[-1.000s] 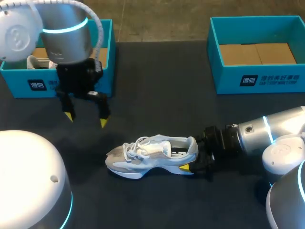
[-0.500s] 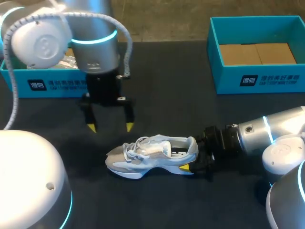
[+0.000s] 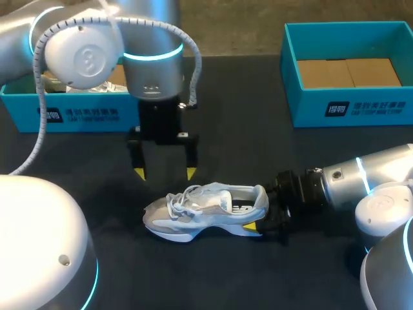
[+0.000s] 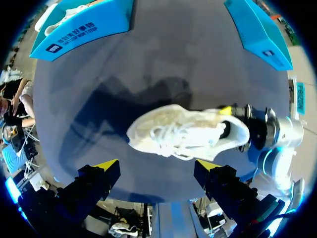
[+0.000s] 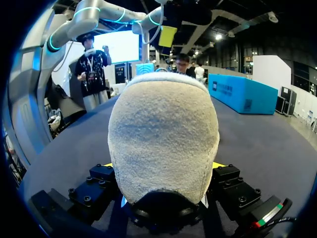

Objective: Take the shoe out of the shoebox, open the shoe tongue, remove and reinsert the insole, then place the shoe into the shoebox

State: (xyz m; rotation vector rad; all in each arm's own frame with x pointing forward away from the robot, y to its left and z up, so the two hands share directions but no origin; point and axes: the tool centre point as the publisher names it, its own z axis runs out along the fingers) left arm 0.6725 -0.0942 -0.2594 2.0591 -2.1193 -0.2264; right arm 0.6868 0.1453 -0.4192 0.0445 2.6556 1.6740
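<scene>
1. Since a second ago, my left gripper has swung away from the left box and out over the table. It now hangs just behind the shoe, near the laces. The shoe and my right arm have not shifted.
2. The left gripper's fingers are spread wide and hold nothing. In the left wrist view the shoe lies ahead of them, with the laces roughly centred between the two tips, and nothing is touching.
3. My right gripper is clamped on the shoe's heel. One yellow tip shows against the near side of the sole, and the right wrist view is filled by the heel with a finger block on each side.
4. The shoe stands on its sole in the middle of the table, toe toward my left. It is well apart from both the left box and the right box.
5. Done, as I judge it: the shoe is out of a box and steadied for work.
6. Not yet done: the laces still cross the tongue, so I read it as unopened. A dark lining shows in the mouth of the shoe, and I cannot tell whether that is the insole.
7. Left to do: lift the tongue, pull and refit the insole, then put the shoe back in the box.
</scene>
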